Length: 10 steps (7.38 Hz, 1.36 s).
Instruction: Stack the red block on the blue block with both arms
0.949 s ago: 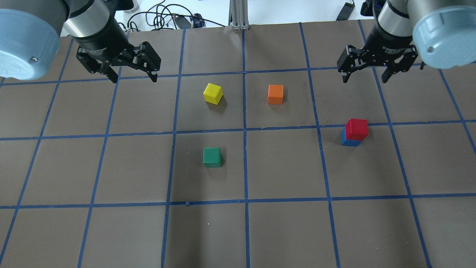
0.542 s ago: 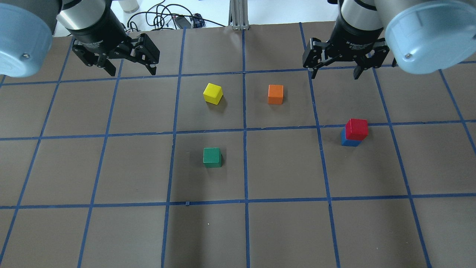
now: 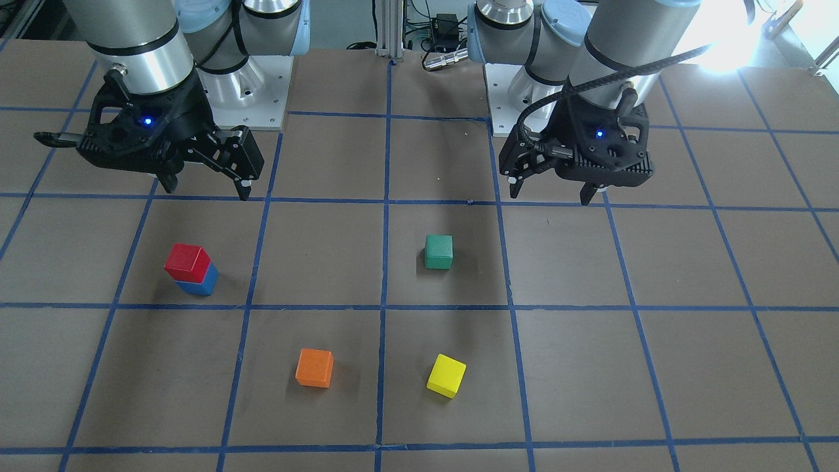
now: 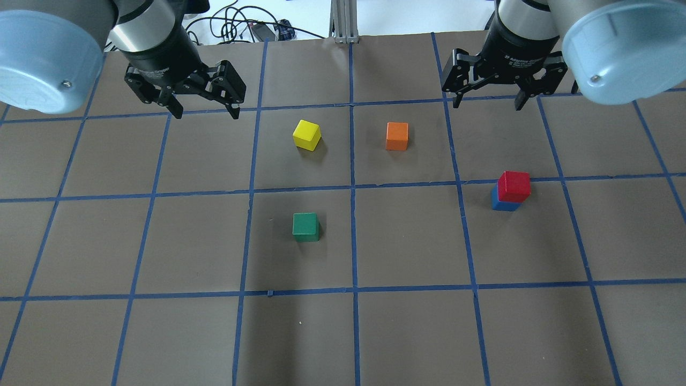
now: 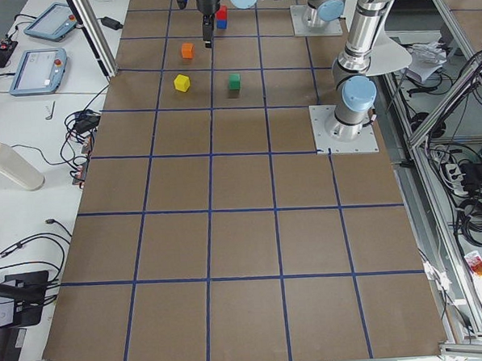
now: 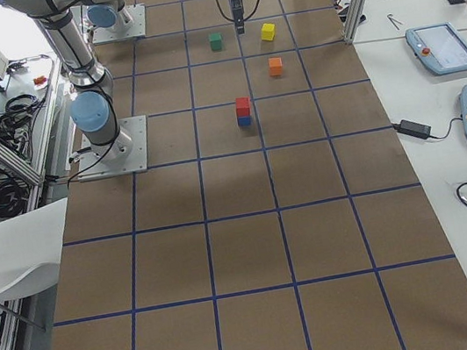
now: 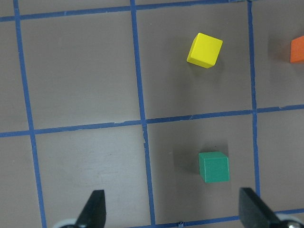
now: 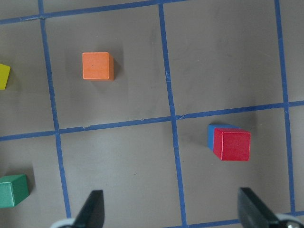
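Note:
The red block (image 4: 514, 185) sits on top of the blue block (image 4: 501, 205), slightly offset, in the right half of the table. The stack also shows in the front view, red block (image 3: 187, 261) over blue block (image 3: 200, 286), and in the right wrist view, red block (image 8: 232, 145) over blue block (image 8: 214, 130). My right gripper (image 4: 487, 105) is open and empty, raised behind the stack and apart from it. My left gripper (image 4: 206, 114) is open and empty, raised at the far left, behind and left of the yellow cube.
A yellow cube (image 4: 306, 134), an orange cube (image 4: 397, 135) and a green cube (image 4: 305, 225) stand apart around the table's middle. Blue tape lines grid the brown table (image 4: 407, 332). Cables lie beyond the far edge.
My right gripper has moved left and farther back, away from the stack. My left gripper has shifted a little to the right. The blocks have not moved.

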Each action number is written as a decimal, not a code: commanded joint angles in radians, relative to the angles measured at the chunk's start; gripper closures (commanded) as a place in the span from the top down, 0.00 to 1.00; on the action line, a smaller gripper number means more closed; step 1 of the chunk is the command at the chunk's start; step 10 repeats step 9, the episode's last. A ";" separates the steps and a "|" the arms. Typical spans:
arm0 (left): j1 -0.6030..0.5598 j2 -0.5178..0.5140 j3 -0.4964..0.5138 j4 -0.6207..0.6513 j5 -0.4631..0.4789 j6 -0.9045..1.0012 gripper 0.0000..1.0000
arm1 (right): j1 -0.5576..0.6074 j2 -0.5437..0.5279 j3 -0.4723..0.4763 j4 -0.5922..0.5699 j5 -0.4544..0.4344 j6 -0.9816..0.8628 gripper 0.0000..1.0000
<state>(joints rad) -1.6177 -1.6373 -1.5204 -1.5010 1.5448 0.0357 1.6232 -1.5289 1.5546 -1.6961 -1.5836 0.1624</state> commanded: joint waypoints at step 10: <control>-0.004 0.005 -0.015 -0.001 0.003 -0.007 1.00 | -0.006 0.006 -0.008 0.000 0.007 -0.004 1.00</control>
